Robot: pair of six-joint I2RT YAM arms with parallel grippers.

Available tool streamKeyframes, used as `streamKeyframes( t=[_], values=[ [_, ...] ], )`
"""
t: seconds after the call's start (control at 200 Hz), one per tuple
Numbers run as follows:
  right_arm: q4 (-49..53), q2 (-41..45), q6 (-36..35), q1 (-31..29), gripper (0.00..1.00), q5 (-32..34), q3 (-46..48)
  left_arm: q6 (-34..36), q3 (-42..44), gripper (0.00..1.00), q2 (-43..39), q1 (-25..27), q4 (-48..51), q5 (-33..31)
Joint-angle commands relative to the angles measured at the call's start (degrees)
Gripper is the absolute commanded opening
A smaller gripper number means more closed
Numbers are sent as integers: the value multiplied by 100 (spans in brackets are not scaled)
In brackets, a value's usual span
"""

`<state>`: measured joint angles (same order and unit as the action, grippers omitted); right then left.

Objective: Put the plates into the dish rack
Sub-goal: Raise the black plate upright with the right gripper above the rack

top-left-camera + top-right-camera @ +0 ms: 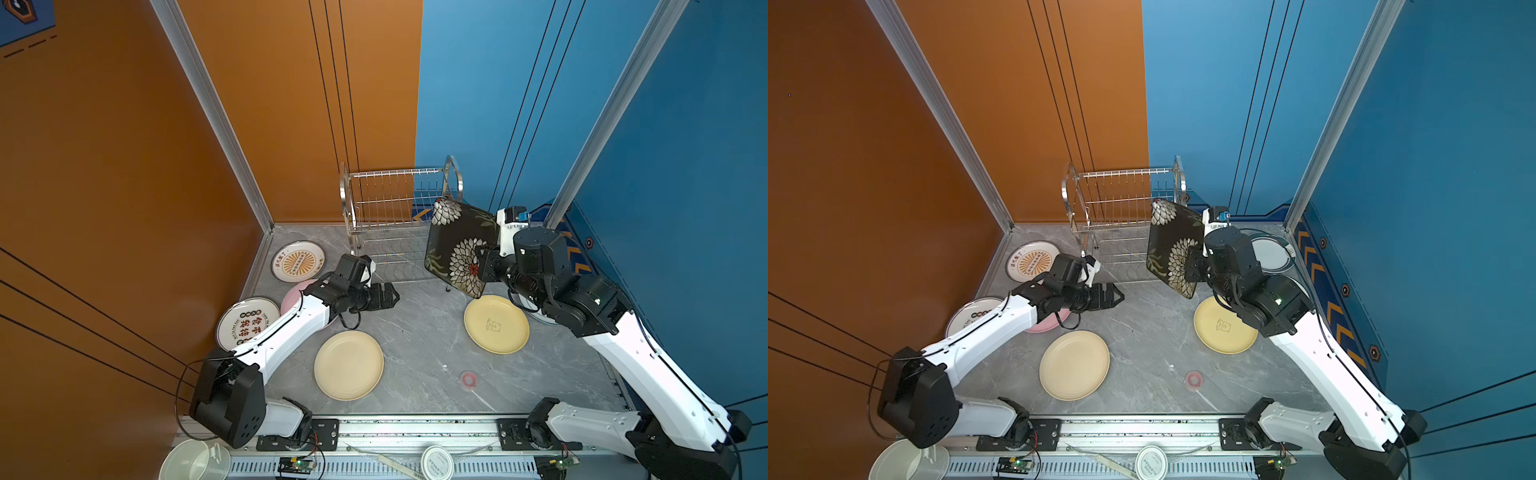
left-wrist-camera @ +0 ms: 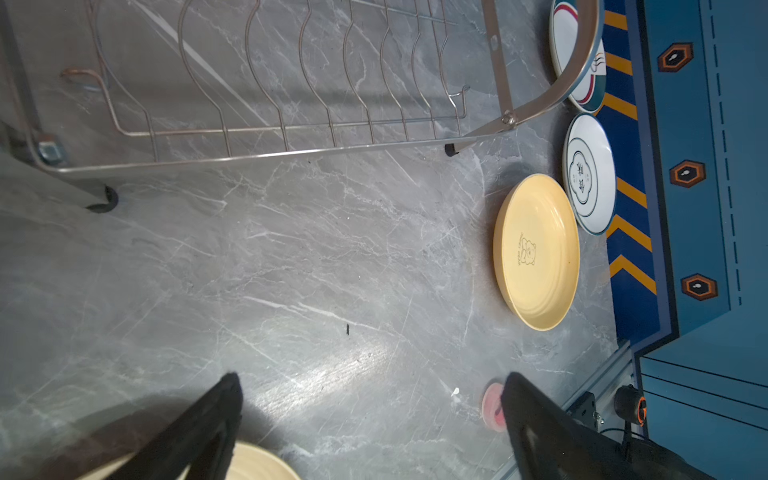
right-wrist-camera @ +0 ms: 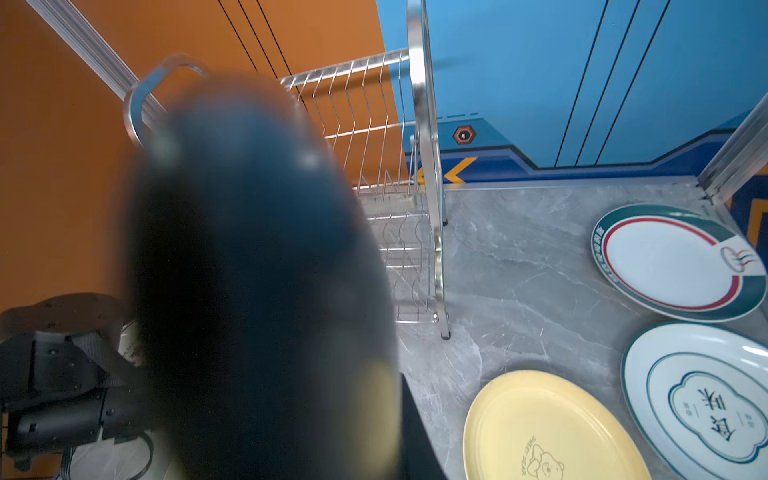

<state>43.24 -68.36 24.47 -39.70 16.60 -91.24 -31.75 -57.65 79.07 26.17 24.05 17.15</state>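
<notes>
Marbled tabletop [image 1: 424,332], wire dish rack [image 1: 395,199] — square floral plate [image 1: 455,243] in right tool [image 1: 483,264]

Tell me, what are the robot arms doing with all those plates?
The right gripper is clamped on the square black flowery plate, holding it up, tilted, close to the dish rack. The left gripper is open and empty, low over the table in front of the rack. No plate is in the rack yet; the others, like the cream-yellow plate, lie on the table.
</notes>
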Motion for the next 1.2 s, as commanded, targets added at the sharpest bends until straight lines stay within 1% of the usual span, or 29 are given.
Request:
streamKeyframes(
  t=[0.0, 0.175, 0.495, 0.596, 0.691, 0.946, 1.191],
  values=[
    [-945, -127, -359, -11, 0, 522, -745, 73, 182, 98, -219, -42, 63, -36],
    [-1596, -633, -705, -12, 0, 813, -1395, 20, 385, 98, -416, -52, 25, -137],
    [-3416, -1699, -1569, -16, 0, 1898, -1776, -70, 579, 98, -549, -78, -63, -316],
    [-3881, -2070, -1963, -11, 0, 2229, -1961, -120, 606, 98, -584, -86, -107, -358],
    [-4200, -2393, -2180, 1, 0, 2434, -2168, -145, 629, 98, -580, -95, -129, -395],
    [-4249, -3205, -2311, 251, 0, 2740, -2880, -171, 630, 98, -544, -122, -164, -438],
    [-4201, -3641, -2306, 394, 0, 2883, -3136, -211, 615, 98, -454, -139, -249, -438]
  ],
)
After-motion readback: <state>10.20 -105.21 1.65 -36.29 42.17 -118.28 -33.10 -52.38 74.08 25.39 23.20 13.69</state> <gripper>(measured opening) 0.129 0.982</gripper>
